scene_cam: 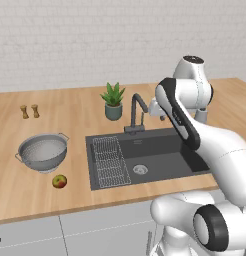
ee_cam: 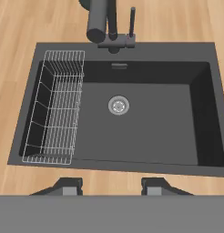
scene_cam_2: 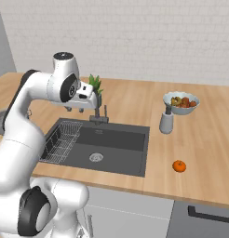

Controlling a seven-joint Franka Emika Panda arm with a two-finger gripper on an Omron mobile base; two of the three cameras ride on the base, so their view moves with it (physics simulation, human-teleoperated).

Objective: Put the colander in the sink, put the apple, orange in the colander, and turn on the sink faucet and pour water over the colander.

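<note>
The silvery perforated colander stands on the wooden counter left of the sink, with nothing in it. The red-and-green apple lies just in front of it. The orange rests on the counter right of the sink. The dark gooseneck sink faucet stands behind the basin, and no water runs from it. My gripper hovers high over the sink's middle and points down. In the hand view my gripper is open, with nothing between the fingers, above the basin.
A wire rack sits in the sink's left part, and a round drain is in the middle. A potted plant and two small shakers stand at the back. A fruit bowl and a grey bottle stand right of the sink.
</note>
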